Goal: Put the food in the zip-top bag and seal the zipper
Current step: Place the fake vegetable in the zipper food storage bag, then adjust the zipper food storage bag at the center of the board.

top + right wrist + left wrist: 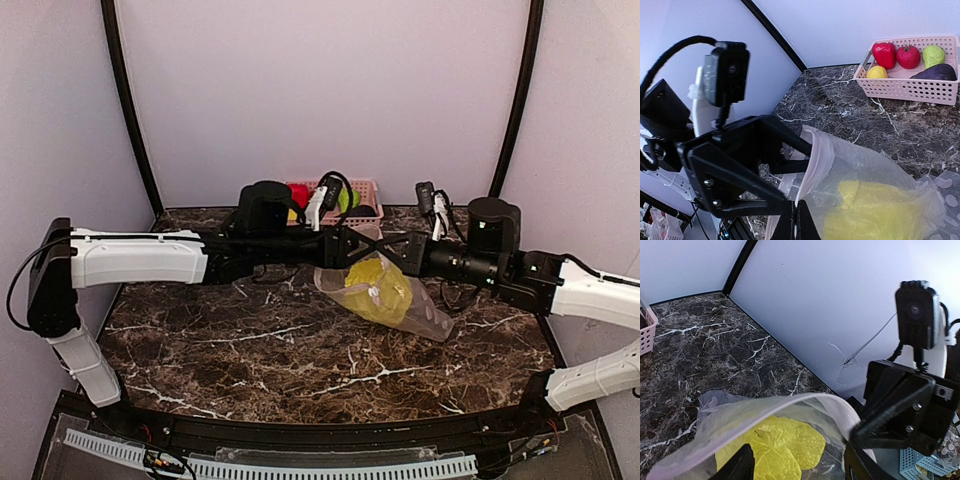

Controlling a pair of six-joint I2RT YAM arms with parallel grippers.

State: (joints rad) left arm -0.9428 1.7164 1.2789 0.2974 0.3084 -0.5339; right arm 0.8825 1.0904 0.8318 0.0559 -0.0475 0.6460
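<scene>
Table (250,350): bare marble on the grippers' near side, walls close behind. Bag (425,315) just under both, cabbage (378,290) inside. Basket (366,190) behind, apart. Left gripper (795,467) released, jaws straddling the bag's rim (816,160). Right gripper (796,223) clenched on that rim.

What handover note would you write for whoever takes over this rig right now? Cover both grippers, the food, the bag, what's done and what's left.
Left gripper: open, at the mouth of the bag.
Right gripper: shut on the bag rim.
Done: cabbage is in the bag.
To do: pepper and other pieces sit in the basket; bag them, then seal the zipper, now open.
</scene>
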